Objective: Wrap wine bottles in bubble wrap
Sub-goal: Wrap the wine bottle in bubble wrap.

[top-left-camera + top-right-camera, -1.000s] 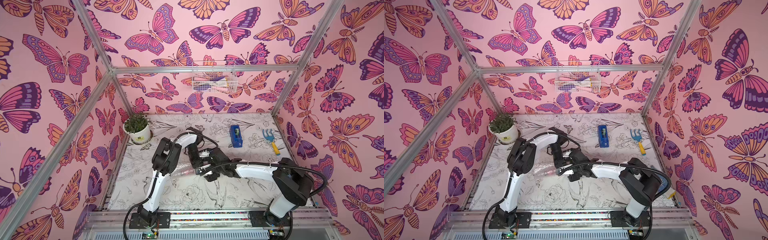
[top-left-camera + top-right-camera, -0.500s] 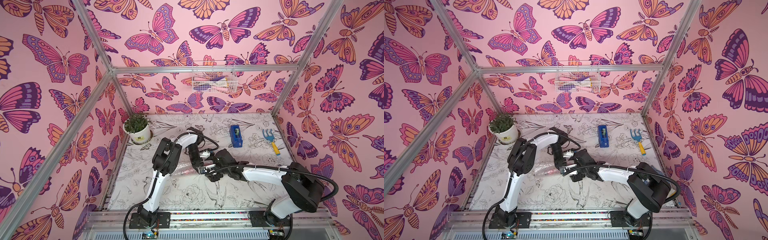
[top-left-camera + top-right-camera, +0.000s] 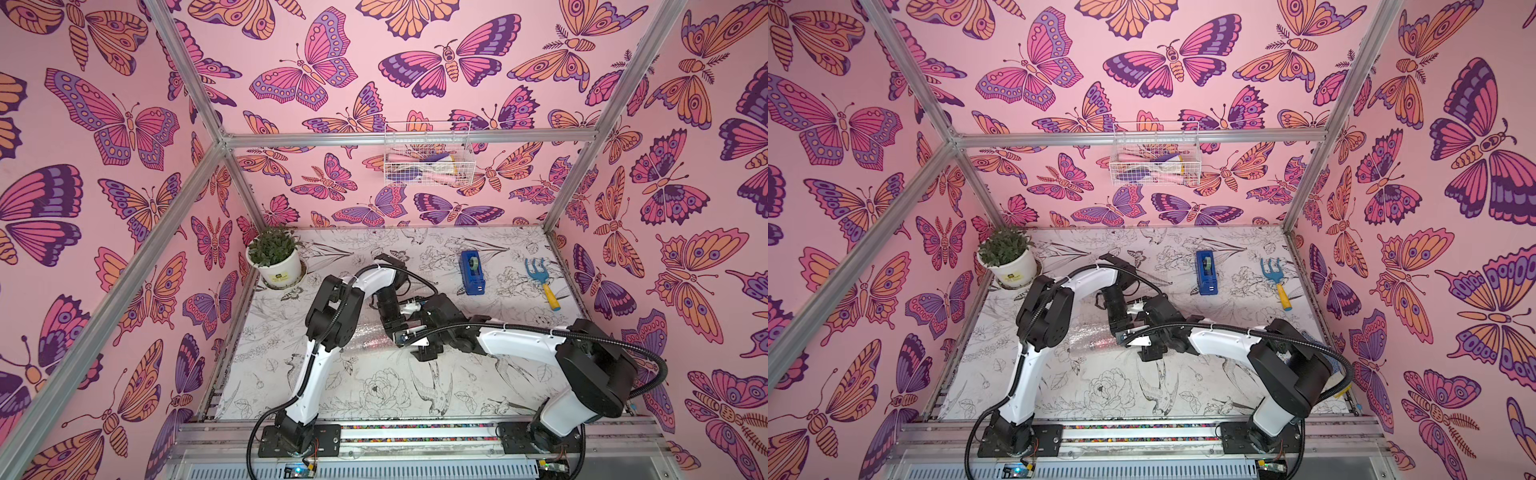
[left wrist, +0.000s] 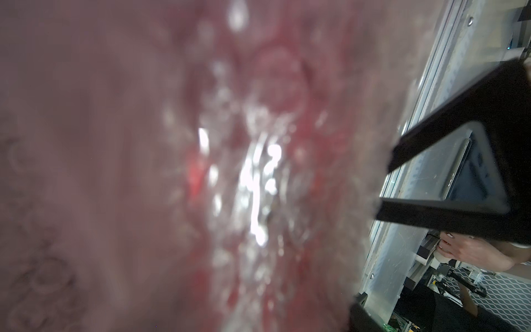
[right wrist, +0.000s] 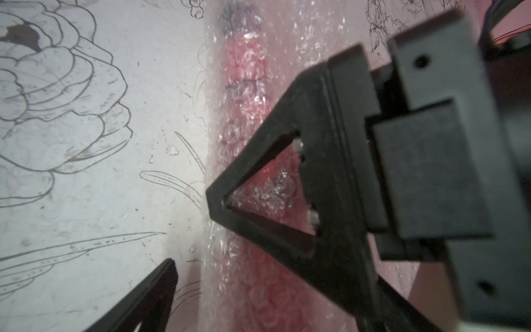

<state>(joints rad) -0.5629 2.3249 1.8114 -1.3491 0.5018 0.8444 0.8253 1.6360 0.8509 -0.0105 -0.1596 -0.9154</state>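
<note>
The wine bottle lies on its side mid-table, rolled in the bubble wrap; its long axis runs across the table, from the left arm's elbow toward both grippers; the right gripper stands wide open at the roll's edge, one finger over the bottle, one over bare table; the left gripper sits close against the wrap, but I cannot tell whether it grips.

The right arm has moved a little. Its elbow went out toward the right wall, then came part of the way back. Its black hose now sticks out more at the side. The wrist behind the right gripper has slid a bit toward the back of the table.
</note>
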